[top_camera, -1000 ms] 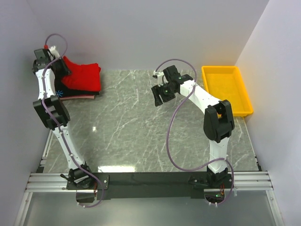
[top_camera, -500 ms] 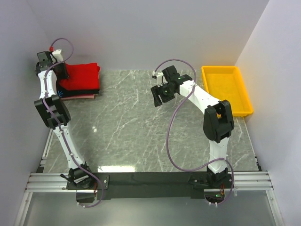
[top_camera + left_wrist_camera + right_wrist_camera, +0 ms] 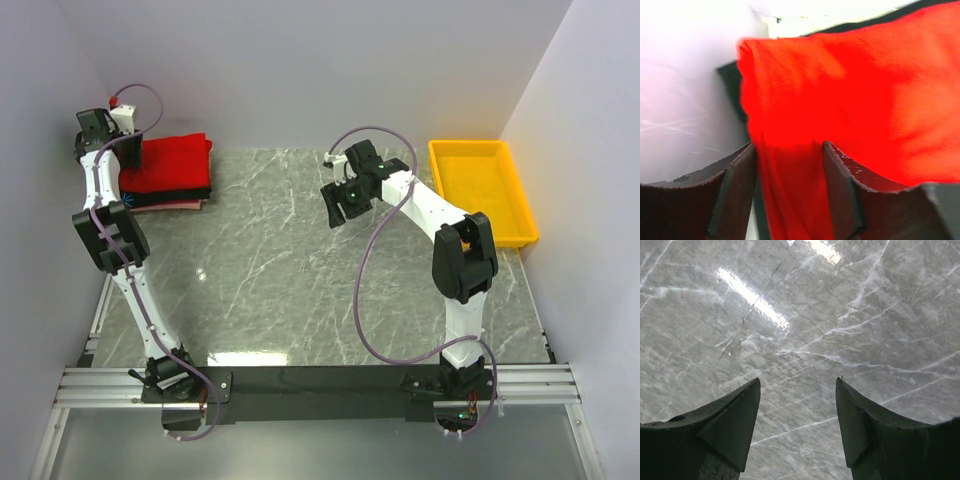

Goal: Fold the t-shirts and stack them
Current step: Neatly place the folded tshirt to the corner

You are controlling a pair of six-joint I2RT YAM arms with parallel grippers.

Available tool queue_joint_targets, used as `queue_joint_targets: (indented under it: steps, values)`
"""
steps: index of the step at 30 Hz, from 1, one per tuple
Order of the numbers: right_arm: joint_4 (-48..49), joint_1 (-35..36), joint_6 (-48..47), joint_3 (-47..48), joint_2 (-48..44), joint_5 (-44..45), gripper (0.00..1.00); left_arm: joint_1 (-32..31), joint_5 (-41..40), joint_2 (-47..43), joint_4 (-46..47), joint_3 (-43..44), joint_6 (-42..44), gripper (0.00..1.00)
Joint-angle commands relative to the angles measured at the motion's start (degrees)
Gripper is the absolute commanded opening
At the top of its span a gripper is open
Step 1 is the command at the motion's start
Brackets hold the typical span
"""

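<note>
**Three shirts stacked at the far-left corner, left jaws on the red one**

Starting at the left of the marble table [image 3: 280, 270]: one pile sits at its far-left corner, three shirts in it, one of each colour. The red t-shirt [image 3: 172, 165] is on top, folded flat. Under it lies the black t-shirt [image 3: 160, 192], showing as a dark band along the pile's near edge. At the bottom is the pink t-shirt [image 3: 188, 204], just a pale sliver peeking out at the near side.

The left gripper [image 3: 127, 152] is right over the left end of that pile, at the table's far-left edge. From the left wrist camera, a fold of the red t-shirt [image 3: 865, 100] runs straight down between the two fingers of the left gripper [image 3: 790, 195]. The jaws stand about half open with cloth filling the gap. The picture is blurred, but the jaws are opening, letting go of it.

Moving right, to the far middle of the table: the right gripper [image 3: 336, 207] hangs above bare marble, well apart from the pile. Its own camera shows the right gripper [image 3: 797, 410] with jaws spread wide, only veined grey stone between them.

Furthest right, one yellow tray [image 3: 470, 146] sits at the table's far-right corner, reaching a little past the right edge.

Count: three shirts, two arms, one tray.
</note>
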Motion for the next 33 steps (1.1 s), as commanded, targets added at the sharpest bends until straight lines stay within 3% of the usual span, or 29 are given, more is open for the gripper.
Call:
queue_joint_targets:
  steps: [1,9,12,16,21,28,33]
  values:
    - [-1.77,0.48,-0.95,0.27,-2.39,0.18,0.68,0.68,-5.24,-4.87,6.24,2.81,4.05,0.59]
    - [-0.98,0.31,-0.33,-1.66,-2.48,-1.40,0.68,1.91,2.30,-14.96,7.40,-0.87,-4.81,0.57]
    - [-0.11,0.39,-0.42,-2.72,-2.74,-1.49,0.67,1.91,5.12,-17.87,5.03,-4.30,-8.68,0.51]
    - [0.60,0.31,-0.86,-3.95,-2.92,-1.41,0.67,1.91,7.49,-19.20,-1.91,-8.85,-10.97,0.32]
    - [0.78,0.13,-1.21,-5.09,-3.36,-1.32,0.66,2.00,7.94,-22.88,-1.57,-18.71,-12.12,0.27]
    - [0.60,-0.57,-1.21,-6.06,-3.80,-0.79,0.66,3.23,1.18,-22.02,0.18,-27.24,-13.08,0.23]
    - [0.33,-0.57,-1.30,-6.59,-4.50,-0.53,0.66,3.67,-8.13,-18.51,2.56,-25.85,-13.61,0.24]
